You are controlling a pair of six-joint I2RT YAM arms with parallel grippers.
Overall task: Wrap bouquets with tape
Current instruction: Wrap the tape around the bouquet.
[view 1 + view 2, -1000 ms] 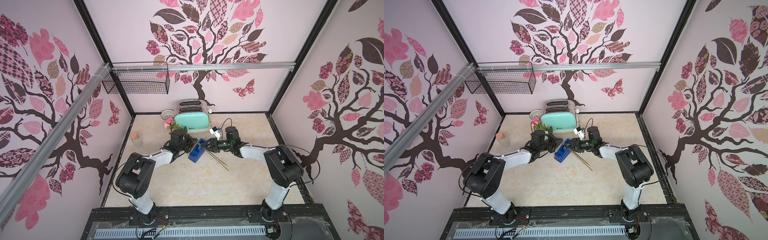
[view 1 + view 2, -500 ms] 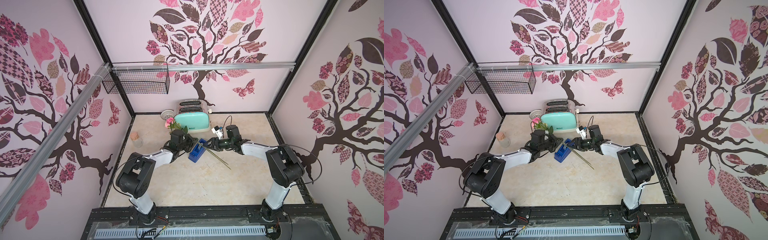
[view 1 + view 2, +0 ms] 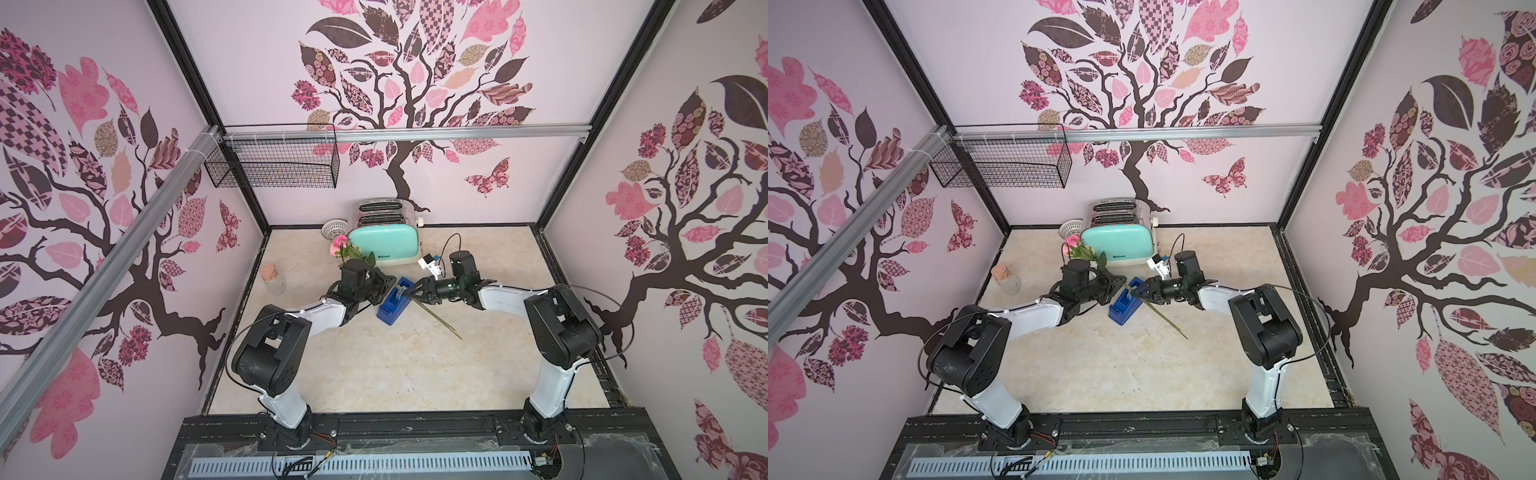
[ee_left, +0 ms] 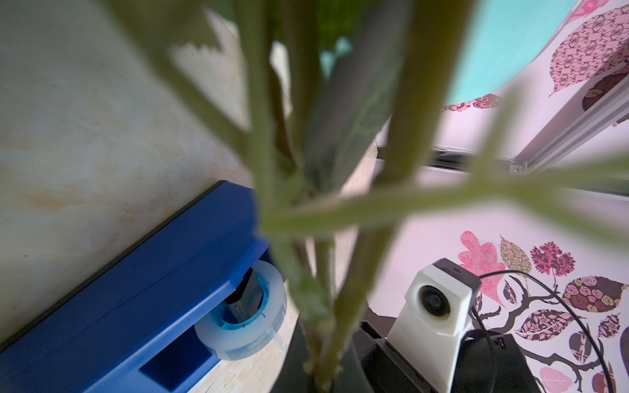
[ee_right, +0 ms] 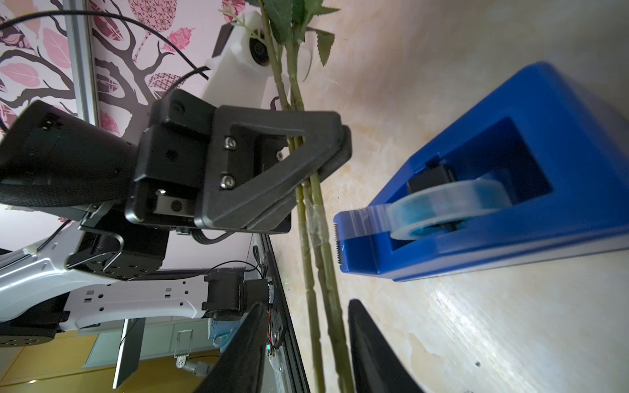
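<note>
The bouquet (image 3: 340,245) (image 3: 1073,243) of pink roses stands tilted in front of the toaster. Its long green stems (image 3: 436,320) (image 5: 306,245) slant down past the blue tape dispenser (image 3: 392,303) (image 3: 1123,305) (image 5: 510,163). My left gripper (image 3: 384,282) (image 5: 320,163) is shut on the stems just above a bit of clear tape (image 5: 315,221) stuck on them. My right gripper (image 3: 411,291) (image 5: 306,304) is open, lower on the stems, which pass between its fingers (image 5: 367,340). The tape roll (image 4: 245,326) (image 5: 442,204) sits in the dispenser, its end at the cutter.
A mint toaster (image 3: 382,247) stands at the back wall with a small white strainer (image 3: 334,227) beside it. A corked glass jar (image 3: 272,280) sits near the left wall. A black wire basket (image 3: 274,160) hangs high on the rail.
The right gripper's fingers have drawn closer together around the stems, and its wrist has shifted slightly toward the back. The left gripper holds the stems as before.
</note>
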